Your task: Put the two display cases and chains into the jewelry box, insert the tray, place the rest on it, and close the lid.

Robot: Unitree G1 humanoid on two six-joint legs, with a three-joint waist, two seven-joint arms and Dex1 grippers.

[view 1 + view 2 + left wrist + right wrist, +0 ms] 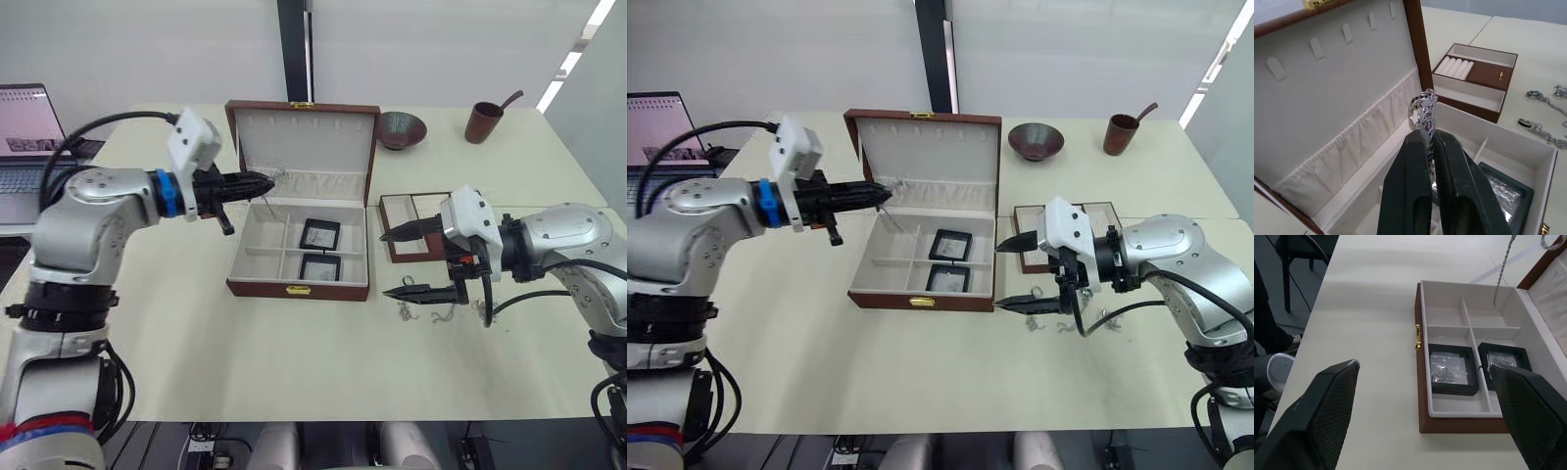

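The jewelry box [298, 287] stands open mid-table, its lid [309, 142] upright behind it. The two display cases [320, 233] [319, 266] lie in its right compartments. My left gripper [266, 181] hovers over the box's back left part, shut on a silvery chain [1422, 110] that dangles toward the compartment below. My right gripper [385, 264] is open and holds nothing, level with the box's right side. The tray [402, 208] sits just behind it. More chains [431, 313] lie loose on the table under the right gripper.
A dark bowl [402, 127] and a brown cup [483, 121] with a spoon stand at the back right. A laptop [24, 137] sits at the far left. Small jewelry pieces [1542, 98] lie on the table beside the tray.
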